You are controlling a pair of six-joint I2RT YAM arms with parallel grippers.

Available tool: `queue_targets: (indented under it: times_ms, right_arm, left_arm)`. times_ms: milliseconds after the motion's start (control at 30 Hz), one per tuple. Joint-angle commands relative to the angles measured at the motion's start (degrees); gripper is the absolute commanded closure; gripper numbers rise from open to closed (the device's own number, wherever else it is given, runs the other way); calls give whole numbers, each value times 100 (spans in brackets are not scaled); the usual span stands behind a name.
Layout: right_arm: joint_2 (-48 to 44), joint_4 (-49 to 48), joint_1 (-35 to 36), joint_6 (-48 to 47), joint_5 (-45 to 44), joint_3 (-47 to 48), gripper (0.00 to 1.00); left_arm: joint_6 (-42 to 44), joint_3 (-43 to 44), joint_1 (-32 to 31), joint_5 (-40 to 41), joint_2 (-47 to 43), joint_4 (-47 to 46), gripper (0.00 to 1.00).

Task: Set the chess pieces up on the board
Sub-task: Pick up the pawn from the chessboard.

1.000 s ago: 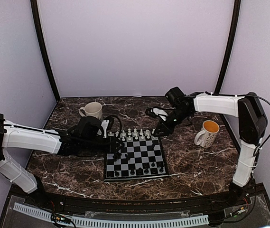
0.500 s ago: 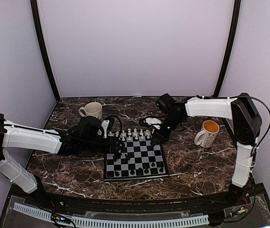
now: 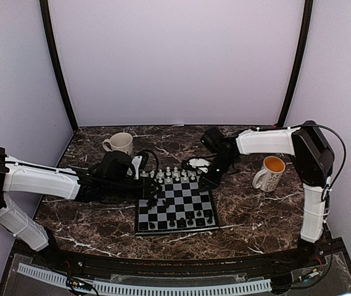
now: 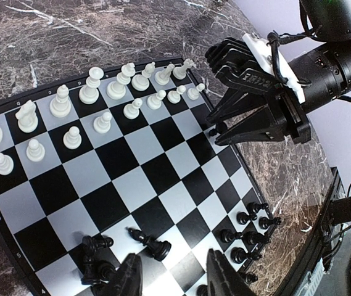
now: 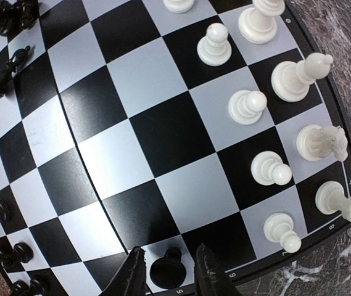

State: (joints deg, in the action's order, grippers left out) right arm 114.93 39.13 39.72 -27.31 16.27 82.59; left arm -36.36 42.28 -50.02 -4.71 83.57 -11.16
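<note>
The board (image 3: 181,198) lies mid-table. White pieces (image 4: 92,92) stand in two rows at its far side. Black pieces (image 4: 249,228) cluster at the near side, and a black piece (image 4: 147,243) lies toppled. My left gripper (image 3: 153,192) is open and empty over the board's near-left part, its fingers (image 4: 129,277) astride the toppled piece's area. My right gripper (image 3: 207,179) hangs at the board's right edge. In the right wrist view a black pawn (image 5: 166,270) sits between its fingers (image 5: 132,274), low over a light edge square.
A white mug (image 3: 121,143) stands at the back left. A white mug with an orange inside (image 3: 271,171) stands right of the board, close to the right arm. The dark marble tabletop (image 3: 249,209) surrounds the board.
My right arm has swung left, bringing its gripper from beyond the board's far right corner onto the right edge. The left arm has not moved.
</note>
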Motion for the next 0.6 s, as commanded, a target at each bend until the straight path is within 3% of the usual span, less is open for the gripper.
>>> queue_targets:
  times_ms: [0, 400, 467, 567]
  right_arm:
    - [75, 42, 44, -4, 27, 115, 75]
    - [-37, 108, 19, 81, 351, 172, 90]
    - [-90, 174, -37, 155, 642, 256, 91]
    - [-222, 293, -294, 396, 1962, 480, 91]
  left_arm:
    - [23, -49, 10, 5, -140, -136, 63]
    - [52, -38, 8, 20, -100, -141, 63]
    - [118, -52, 9, 7, -95, -225, 63]
    - [338, -139, 5, -91, -131, -594, 63]
